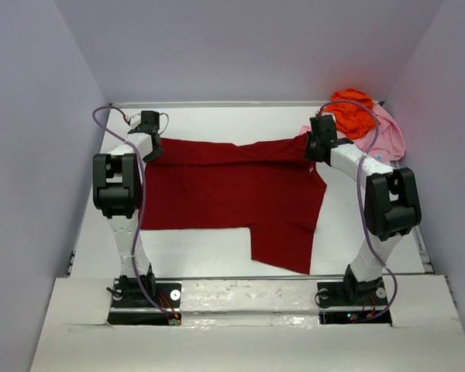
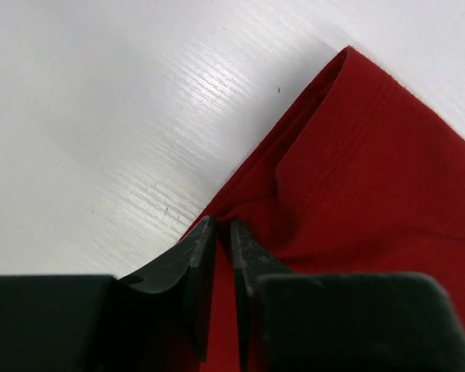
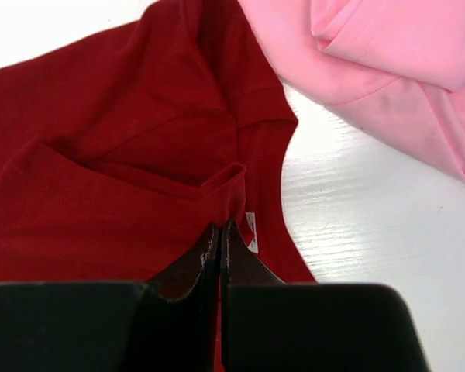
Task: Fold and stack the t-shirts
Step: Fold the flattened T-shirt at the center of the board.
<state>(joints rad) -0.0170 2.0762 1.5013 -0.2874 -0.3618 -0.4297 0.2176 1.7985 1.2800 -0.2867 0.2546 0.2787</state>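
Note:
The dark red t-shirt lies spread across the middle of the white table, with one flap reaching toward the near edge. My left gripper is shut on the dark red t-shirt's far left edge. My right gripper is shut on its far right edge by the neck opening and white label. The bright orange t-shirt lies bunched in the far right corner on the light pink t-shirt. The pink one also shows in the right wrist view.
Grey walls close in the table on the left, far and right sides. The two arm bases stand on the near ledge. Bare white surface shows near the front left and far left corner.

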